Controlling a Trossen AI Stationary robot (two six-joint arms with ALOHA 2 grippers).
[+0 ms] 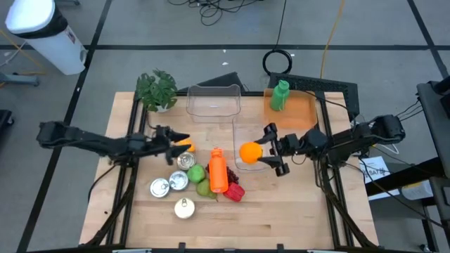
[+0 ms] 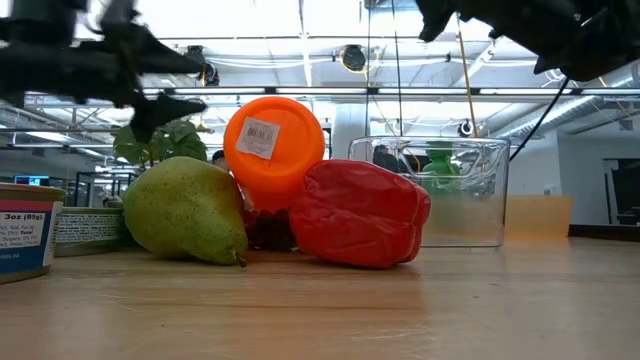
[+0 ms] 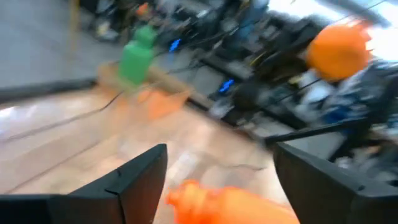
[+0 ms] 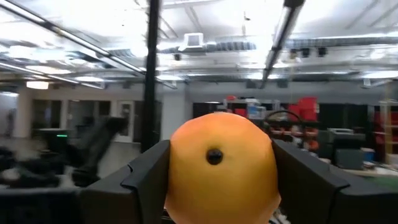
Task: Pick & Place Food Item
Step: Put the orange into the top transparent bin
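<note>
Orange [image 4: 219, 168] fills the right wrist view, pinched between the right hand's [image 1: 271, 149] two fingers and lifted off the tabletop [image 1: 295, 211], over a clear bin [image 1: 247, 144]. Ahead of that hand lies a crowded heap: orange bottle [image 1: 218, 171], pear [image 2: 186, 212], red pepper [image 2: 358, 213] and tins [image 1: 169, 184]. Left hand [image 1: 177, 145] hangs spread and empty beyond the heap, above a tin. Bare wood opens toward the near edge, in front of both hands. A second clear bin [image 1: 214, 99], green bottle [image 1: 280, 95] and plant [image 1: 157, 89] line the far edge; grey floor surrounds everything
</note>
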